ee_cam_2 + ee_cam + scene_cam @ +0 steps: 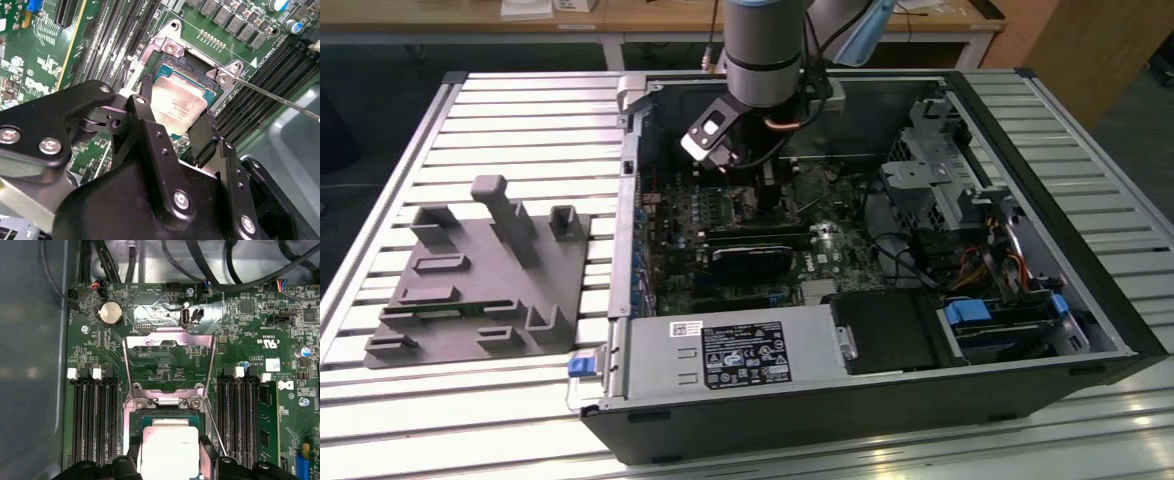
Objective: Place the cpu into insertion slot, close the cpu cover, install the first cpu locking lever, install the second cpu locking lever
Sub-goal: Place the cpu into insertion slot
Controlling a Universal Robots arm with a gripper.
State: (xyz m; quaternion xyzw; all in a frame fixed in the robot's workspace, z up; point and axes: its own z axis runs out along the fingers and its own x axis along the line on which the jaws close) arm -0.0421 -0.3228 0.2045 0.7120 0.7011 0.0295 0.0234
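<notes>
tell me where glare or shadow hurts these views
first wrist view: glare washes the cpu top pale; second wrist view: the gripper holding it looks dark; exterior view: the table slats gleam, the computer case interior is dim

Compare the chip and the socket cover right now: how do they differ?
The chip is a solid grey square; the cover is an open frame with board showing through. The chip is held in the gripper over the socket; the cover is swung open, away from it. Both are silvery metal and squarish.
</notes>
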